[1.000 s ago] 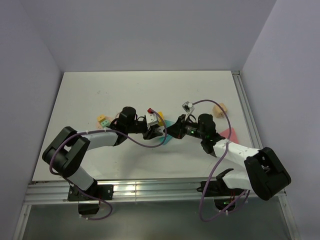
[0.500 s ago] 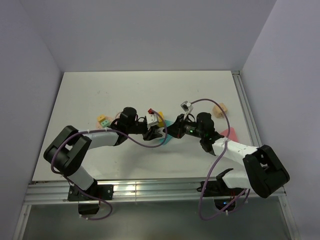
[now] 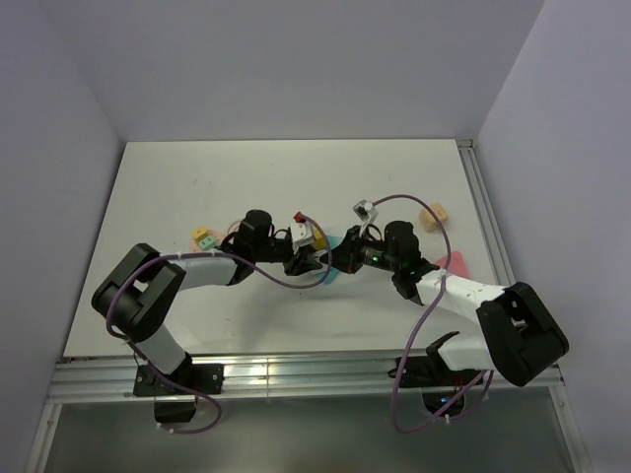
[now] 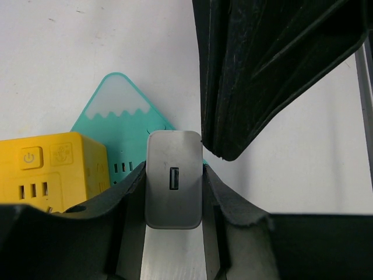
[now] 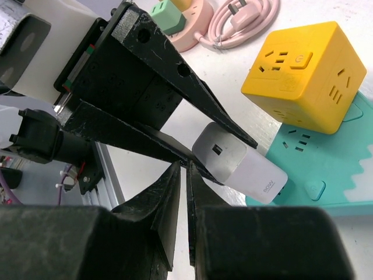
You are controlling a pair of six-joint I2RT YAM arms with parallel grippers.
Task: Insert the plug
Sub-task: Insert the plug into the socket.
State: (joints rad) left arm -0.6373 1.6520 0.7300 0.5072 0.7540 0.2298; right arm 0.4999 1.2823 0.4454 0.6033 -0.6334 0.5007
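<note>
The mint-green plug (image 5: 169, 16) lies far off on a pink round base, seen small at the table's left (image 3: 206, 239); neither gripper touches it. My left gripper (image 4: 173, 175) is shut on a plain white block (image 4: 173, 153) with a small port in its end. It holds the block over the teal mountain-shaped power strip (image 4: 116, 108), beside the yellow cube (image 4: 52, 169). My right gripper (image 5: 185, 169) is shut with nothing between its fingers. Its tip sits right next to the white block (image 5: 245, 166) and the left gripper's fingers (image 5: 175, 76).
A pink cable coils by the pink base (image 5: 239, 20). A peach block (image 3: 434, 215) and a pink triangular piece (image 3: 454, 264) lie to the right. Both grippers meet mid-table (image 3: 325, 258). A metal rail (image 3: 483, 207) runs along the table's right edge.
My right gripper has edged left toward the left gripper, and its jaws have narrowed a little. The left gripper still holds the white block in the same place.
</note>
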